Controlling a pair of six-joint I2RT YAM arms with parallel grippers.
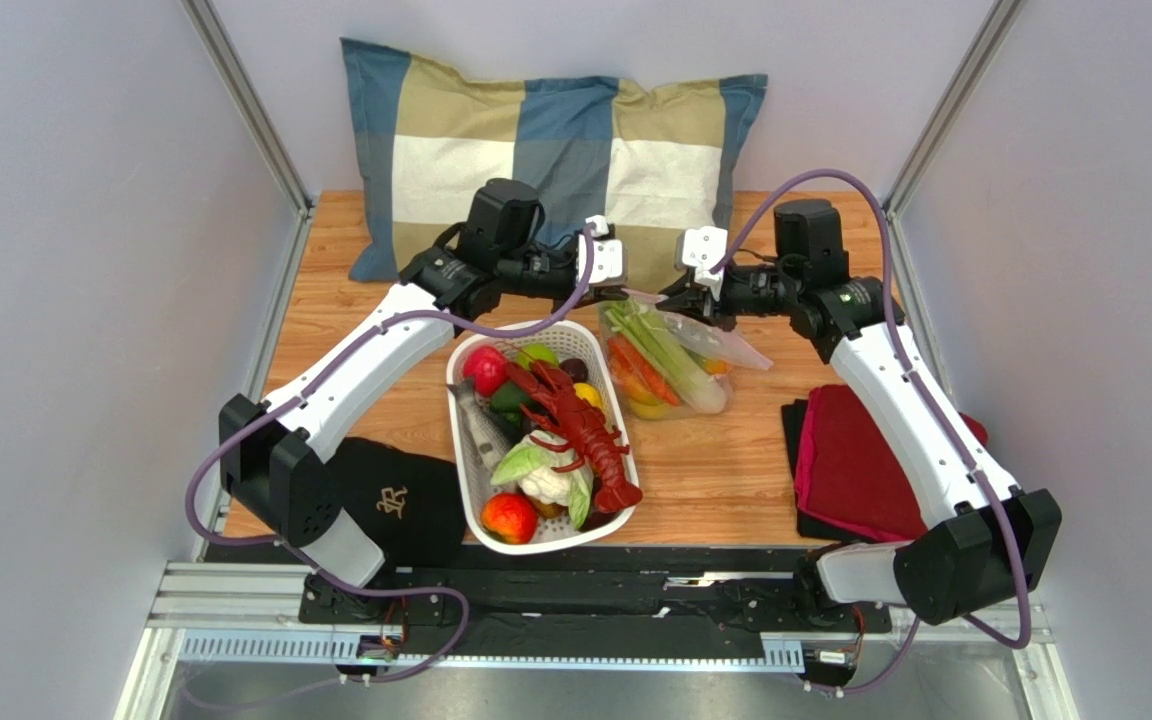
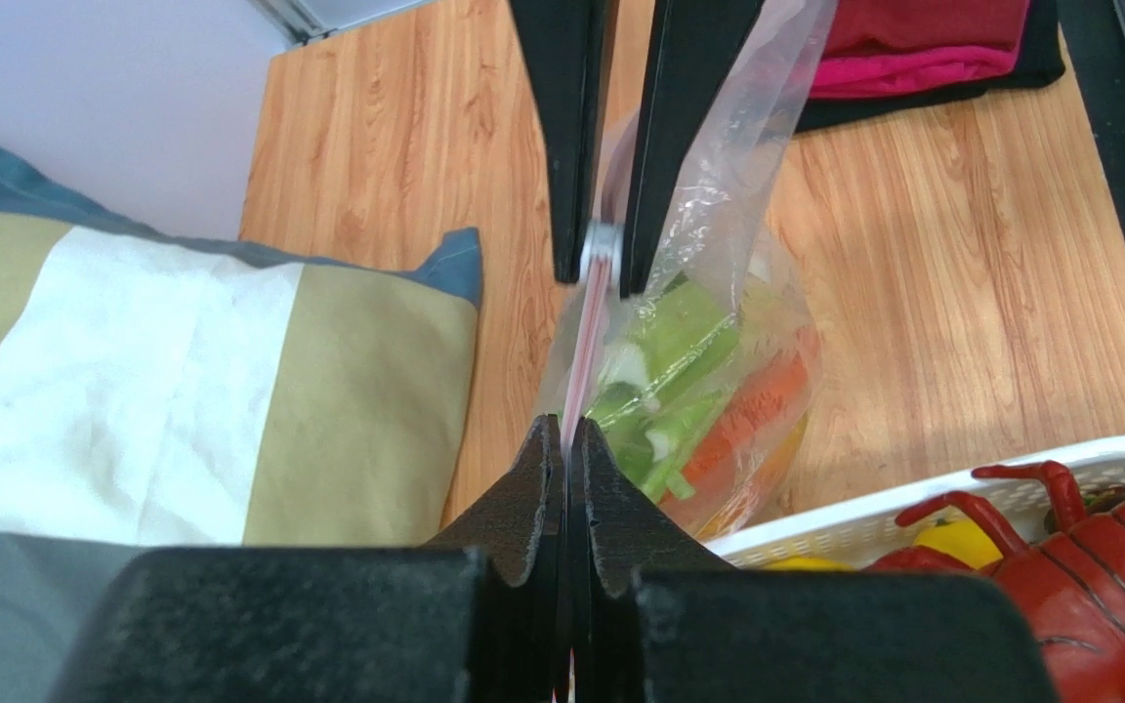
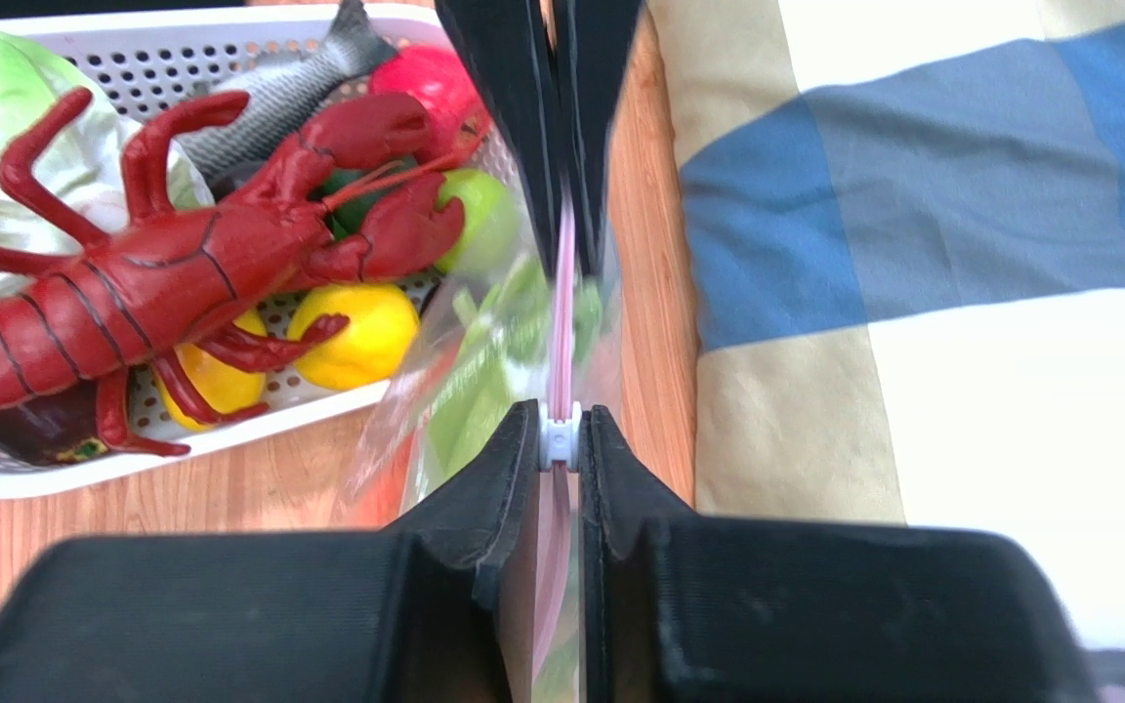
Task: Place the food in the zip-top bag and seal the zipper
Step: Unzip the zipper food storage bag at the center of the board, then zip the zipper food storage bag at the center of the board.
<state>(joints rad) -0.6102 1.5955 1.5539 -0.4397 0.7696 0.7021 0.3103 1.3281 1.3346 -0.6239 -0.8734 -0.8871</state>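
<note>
Stretching taut between the two grippers, the zipper (image 2: 592,315) runs left to right across the far part of the table, just in front of the plaid pillow (image 1: 537,150). The left gripper (image 2: 566,437) has its fingers pressed together on one end of the pink strip. The right gripper (image 3: 560,434) pinches the strip partway along, with a small white slider (image 2: 601,239) between its fingertips. The zip-top bag (image 1: 680,368) sags from that raised mouth toward the arms, its belly on the wood just right of the white basket (image 1: 462,450). Inside, the leek-like stalk (image 1: 668,348) lies lengthwise with the bag — green end by the mouth, pale end nearer — with an orange-red piece (image 1: 638,369) alongside. A red lobster (image 1: 585,428) sprawls over the basket's produce, and a folded red cloth (image 1: 868,458) lies well to the right.
</note>
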